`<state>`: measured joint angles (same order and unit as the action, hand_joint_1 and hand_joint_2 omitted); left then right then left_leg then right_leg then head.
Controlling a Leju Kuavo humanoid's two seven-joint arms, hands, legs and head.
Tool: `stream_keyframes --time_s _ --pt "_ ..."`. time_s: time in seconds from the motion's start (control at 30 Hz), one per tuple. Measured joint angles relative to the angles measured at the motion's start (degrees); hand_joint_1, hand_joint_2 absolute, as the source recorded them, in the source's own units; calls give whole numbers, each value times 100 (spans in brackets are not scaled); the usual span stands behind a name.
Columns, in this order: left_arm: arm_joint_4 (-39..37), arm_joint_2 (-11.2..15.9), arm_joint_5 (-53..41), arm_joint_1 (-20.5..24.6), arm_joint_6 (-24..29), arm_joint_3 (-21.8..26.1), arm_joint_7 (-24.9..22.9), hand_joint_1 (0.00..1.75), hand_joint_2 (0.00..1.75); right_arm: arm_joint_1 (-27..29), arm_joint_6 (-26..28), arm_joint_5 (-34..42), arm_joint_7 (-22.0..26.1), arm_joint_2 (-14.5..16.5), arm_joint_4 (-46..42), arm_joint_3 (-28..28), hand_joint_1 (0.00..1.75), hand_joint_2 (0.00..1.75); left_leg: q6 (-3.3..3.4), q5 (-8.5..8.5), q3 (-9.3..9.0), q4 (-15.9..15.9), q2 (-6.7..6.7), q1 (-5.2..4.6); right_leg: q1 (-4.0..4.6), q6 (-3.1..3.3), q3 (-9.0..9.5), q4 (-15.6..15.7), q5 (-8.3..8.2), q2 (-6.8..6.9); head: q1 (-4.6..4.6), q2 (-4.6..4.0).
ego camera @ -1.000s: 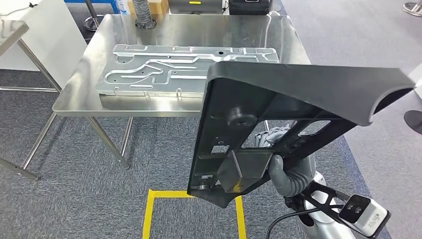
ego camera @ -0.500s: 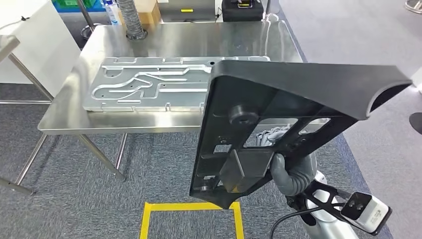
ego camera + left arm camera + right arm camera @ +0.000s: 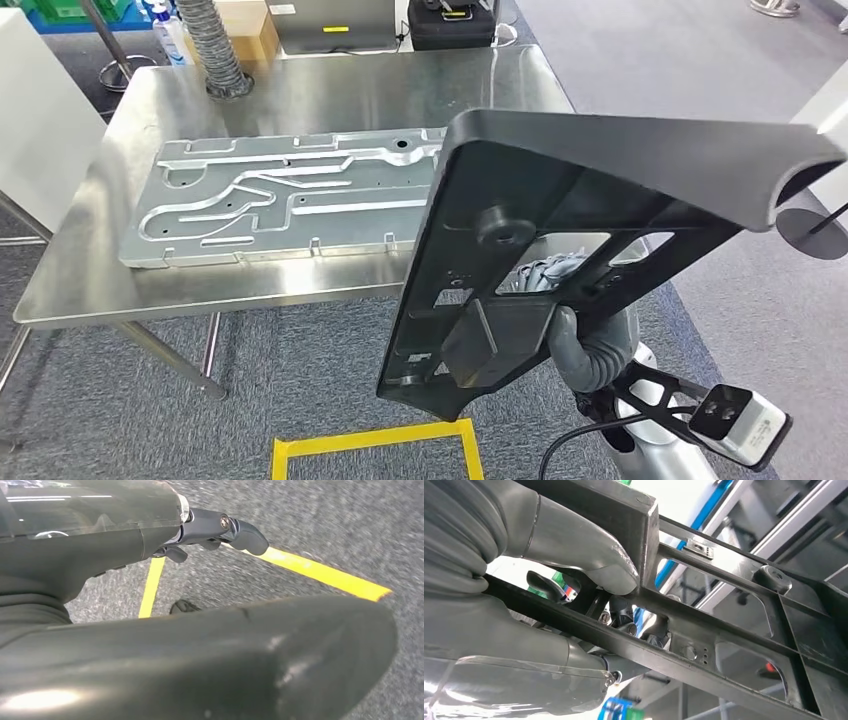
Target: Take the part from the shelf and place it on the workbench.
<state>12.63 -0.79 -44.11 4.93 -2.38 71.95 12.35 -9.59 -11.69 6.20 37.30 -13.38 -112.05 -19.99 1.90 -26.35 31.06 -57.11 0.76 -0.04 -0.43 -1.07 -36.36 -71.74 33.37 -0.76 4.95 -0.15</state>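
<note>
Fingers (image 3: 619,612) of the right hand (image 3: 585,345) are clenched on the black plastic frame part (image 3: 560,230), held aloft before the steel workbench (image 3: 330,85). Left hand (image 3: 220,527) is open and empty. Since a second ago the workbench has drawn nearer, so placement is judged close.

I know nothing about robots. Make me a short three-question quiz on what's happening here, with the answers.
1. True or false: the black part already lies on the workbench.
2. Which hand grips the part? A) left hand B) right hand
3. Fill in: on the workbench lies a flat silver ____.

Key: 1 false, it is held up in front of the bench. 2 B; the left hand hangs over the floor, holding nothing. 3 metal plate.
</note>
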Motion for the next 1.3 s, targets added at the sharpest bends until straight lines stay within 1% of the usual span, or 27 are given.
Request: stream_keyframes --time_s 0.07,0.1,0.13,0.2,0.23,0.27,0.33,0.37,0.43,0.5,0.57,0.6,0.63,0.7,0.73,0.77,0.8,0.87,0.93,1.0,1.03,1.07,1.1,1.13,1.2,1.23,1.3 --pt "0 0 15 -7 1 15 9 0 0 55 153 -101 0 5 -8 14 175 175 -6 -126 -140 0 -22 -2 -23 -23 -367 -267 189 19 -1 0" --pt "0 -1 21 -13 2 22 15 0 0 78 266 -178 -1 5 -25 19 175 175 -15 -196 -230 0 -27 -1 -31 -24 -415 -123 124 29 -1 0" --pt "0 -1 26 -20 2 27 24 0 0 93 423 -279 0 5 -50 28 175 175 -26 -271 -328 1 -33 0 -34 -13 -384 177 -81 47 -1 0" --pt "0 -5 32 -34 -5 38 35 0 0 69 864 -461 -1 9 -73 88 175 175 -62 -425 -497 6 -41 -9 -14 32 -257 888 -727 117 -1 0" --pt "0 -7 28 -32 -14 44 39 0 0 8 1104 -539 0 13 -44 162 175 175 -89 -496 -551 14 -49 -16 5 63 -216 1103 -950 136 -1 0" --pt "0 -8 22 -28 -25 49 42 0 0 -109 1348 -644 -1 18 27 268 175 175 -121 -539 -599 12 -63 -24 18 93 -198 1217 -1079 134 -2 0" --pt "0 -10 1 -2 -40 56 50 0 0 -516 1790 -1080 -6 26 302 534 175 175 -188 -520 -620 -50 -99 -31 25 151 -159 1253 -1072 77 -2 0" --pt "0 -11 -9 18 -43 56 57 0 0 -781 2019 -1422 -22 27 494 660 175 175 -211 -463 -568 -183 -105 -25 18 180 -118 1289 -1078 52 -3 0" --pt "0 -14 -25 57 -60 58 75 0 0 -1365 2416 -2189 -128 24 961 826 175 175 -251 -419 -229 -738 -95 -7 9 239 -18 1345 -1045 26 -3 0" --pt "0 -15 -35 68 -85 59 91 0 0 -2011 2756 -3162 -411 20 1535 839 175 175 -295 -670 310 -1473 -88 9 12 283 82 1367 -967 3 -3 0" --pt "0 -15 -56 66 -98 59 98 0 0 -2631 2970 -4233 -804 18 2137 693 175 175 -318 -1032 732 -1788 -86 14 18 294 199 1367 -866 -25 -3 0" --pt "0 -15 -77 71 -102 58 106 0 0 -2933 3008 -4737 -1020 18 2464 545 175 175 -316 -1018 822 -1662 -86 13 19 293 271 1365 -809 -31 -3 0" --pt "0 -11 -102 78 -103 57 117 0 0 -3236 3001 -5177 -1230 18 2795 364 175 175 -308 -830 843 -1385 -87 10 17 290 346 1361 -751 -33 -3 0" --pt "0 1 -148 95 -104 55 140 0 0 -3809 2901 -5869 -1589 18 3492 -105 175 175 -282 -30 776 -573 -86 -3 15 265 463 1345 -642 -27 -3 0" --pt "0 10 -169 105 -106 54 147 0 0 -4038 2836 -6098 -1704 18 3802 -353 175 175 -259 286 750 -282 -84 -18 20 242 489 1342 -603 -25 -4 0" --pt "0 17 -184 117 -108 52 149 0 0 -4230 2754 -6302 -1790 18 4107 -600 175 175 -226 503 741 -104 -76 -33 26 210 501 1344 -570 -22 -3 0" --pt "0 22 -201 134 -110 47 151 0 0 -4389 2671 -6481 -1850 18 4420 -854 175 175 -192 569 751 -50 -60 -48 31 177 515 1351 -545 -13 -3 0" --pt "0 20 -226 179 -113 27 153 0 0 -4631 2517 -6724 -1899 18 5013 -1326 175 175 -120 614 705 -1 -7 -34 42 116 531 1375 -481 46 -3 0" --pt "0 10 -246 235 -114 10 155 0 0 -4791 2464 -6816 -1881 37 5542 -1715 175 175 -65 636 644 75 61 4 40 93 418 1101 -296 96 -4 0" --pt "0 2 -267 279 -115 -1 155 0 0 -4864 2432 -6805 -1816 91 5995 -2014 175 175 -34 608 610 93 127 18 15 76 33 367 8 95 -5 0" --pt "0 -2 -276 291 -116 -7 155 0 0 -4873 2404 -6783 -1774 120 6215 -2150 175 175 -27 582 594 86 156 22 -1 57 -202 -18 104 92 -5 0" --pt "0 -6 -284 296 -117 -11 155 0 0 -4864 2374 -6749 -1737 142 6413 -2263 175 175 -30 548 572 73 194 28 -21 37 -381 -259 99 92 -5 0" --pt "0 -14 -292 297 -119 -15 157 0 0 -4849 2344 -6704 -1699 155 6591 -2358 175 175 -39 506 544 50 231 38 -43 19 -459 -279 -30 95 -5 0" --pt "0 -23 -300 296 -119 -19 163 0 0 -4836 2328 -6660 -1669 160 6739 -2431 175 175 -53 457 509 16 268 49 -64 5 -418 -53 -272 102 -5 0" --pt "0 -40 -317 296 -121 -24 192 0 0 -4831 2312 -6594 -1625 163 7001 -2552 175 175 -100 342 450 -64 331 60 -71 -1 -149 707 -780 162 -5 0" --pt "0 -44 -322 296 -122 -26 207 0 0 -4836 2312 -6582 -1612 167 7100 -2606 175 175 -129 299 444 -94 352 60 -57 14 -26 1004 -894 195 -5 0" --pt "0 -46 -328 291 -123 -26 223 0 0 -4837 2316 -6579 -1596 173 7229 -2699 175 175 -187 265 465 -109 373 58 -14 50 76 1208 -867 233 -5 0"
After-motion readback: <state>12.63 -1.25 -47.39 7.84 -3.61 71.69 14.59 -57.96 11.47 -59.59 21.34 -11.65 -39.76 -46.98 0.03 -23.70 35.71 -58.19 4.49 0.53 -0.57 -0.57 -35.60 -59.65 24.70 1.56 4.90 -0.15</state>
